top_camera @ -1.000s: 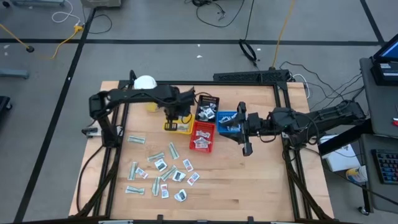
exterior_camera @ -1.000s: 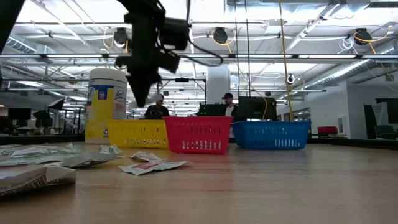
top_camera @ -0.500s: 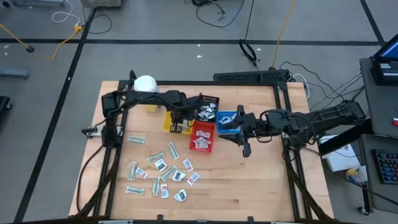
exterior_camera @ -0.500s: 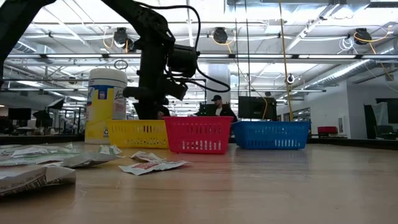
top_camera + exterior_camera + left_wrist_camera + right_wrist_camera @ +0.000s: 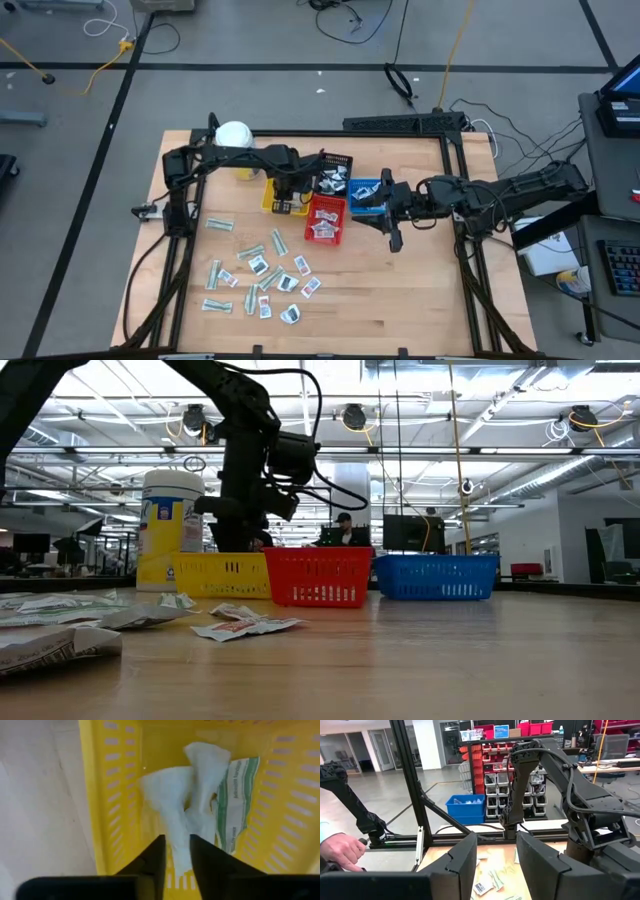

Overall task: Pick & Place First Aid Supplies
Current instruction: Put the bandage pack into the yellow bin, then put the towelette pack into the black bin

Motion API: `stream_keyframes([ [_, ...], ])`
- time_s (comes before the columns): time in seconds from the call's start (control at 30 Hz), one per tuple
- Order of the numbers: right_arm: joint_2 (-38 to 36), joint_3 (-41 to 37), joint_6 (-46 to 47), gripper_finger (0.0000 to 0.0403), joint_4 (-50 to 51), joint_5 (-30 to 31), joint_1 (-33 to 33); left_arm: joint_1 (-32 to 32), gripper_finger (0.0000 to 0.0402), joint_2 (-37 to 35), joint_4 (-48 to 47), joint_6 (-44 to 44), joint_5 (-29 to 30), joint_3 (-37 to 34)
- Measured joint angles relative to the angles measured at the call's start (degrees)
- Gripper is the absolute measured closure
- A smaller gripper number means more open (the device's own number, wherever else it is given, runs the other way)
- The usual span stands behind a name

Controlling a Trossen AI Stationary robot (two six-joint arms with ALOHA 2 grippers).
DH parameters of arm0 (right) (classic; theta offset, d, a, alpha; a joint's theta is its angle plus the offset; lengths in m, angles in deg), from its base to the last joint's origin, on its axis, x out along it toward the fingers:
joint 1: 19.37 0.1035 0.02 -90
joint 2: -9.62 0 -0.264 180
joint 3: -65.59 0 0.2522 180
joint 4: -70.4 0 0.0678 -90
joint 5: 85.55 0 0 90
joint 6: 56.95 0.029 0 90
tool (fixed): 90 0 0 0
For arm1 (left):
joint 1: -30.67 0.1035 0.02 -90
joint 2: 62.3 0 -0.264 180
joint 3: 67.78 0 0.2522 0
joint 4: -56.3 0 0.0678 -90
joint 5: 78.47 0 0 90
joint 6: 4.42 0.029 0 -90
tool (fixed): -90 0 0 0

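While the overhead camera looks straight down on the light wooden surface [image 5: 400,285], the left hand [image 5: 291,196] sits low over the small yellow slotted plastic tray [image 5: 272,200], beside the red slotted tray [image 5: 325,220], the blue slotted tray [image 5: 366,195] and the black tray [image 5: 335,166]. The right hand [image 5: 392,212] hangs just beside the blue tray, turned sideways. Many flat first aid packets [image 5: 260,272] lie scattered on the surface in front of the trays, well apart from both hands, and more fill the red, blue and black trays. A white jar with a yellow label [image 5: 236,140] stands behind the yellow tray.

From table height, the left arm [image 5: 245,470] reaches down behind the yellow tray [image 5: 222,574], with crumpled packets [image 5: 240,625] in the foreground and people seated far behind.

Through the left wrist camera, the left hand [image 5: 176,851] shows its two dark fingers [image 5: 155,860] slightly parted, gripping nothing; a white crumpled packet [image 5: 172,800] and a green-printed packet [image 5: 234,802] lie in the yellow tray [image 5: 95,795] just beyond the fingertips.

Through the right wrist camera, the right hand [image 5: 496,865] holds its fingers apart and empty, and a person's hand [image 5: 340,851] rests at the frame rail.
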Motion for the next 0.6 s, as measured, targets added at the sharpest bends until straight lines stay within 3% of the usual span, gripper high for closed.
stream_keyframes([
  [0.17,0.00,-0.02,0.11,0.0268,0.29,-0.01,0.00,0.00,0.0246,0.00,0.02,-1.20,0.65,0.02],
  [0.33,-0.10,-0.02,1.83,0.0270,1.64,-0.47,0.00,0.07,0.0206,-0.76,0.17,-3.35,0.97,0.07],
  [0.47,-2.08,-0.98,2.56,0.0269,5.44,-1.74,-0.09,0.53,0.0199,-4.74,1.96,-6.62,-4.84,0.07],
  [0.6,-8.72,-9.92,5.49,0.0271,1.79,-0.12,-0.55,0.96,0.0210,-9.79,4.67,-9.36,-10.73,0.07],
])
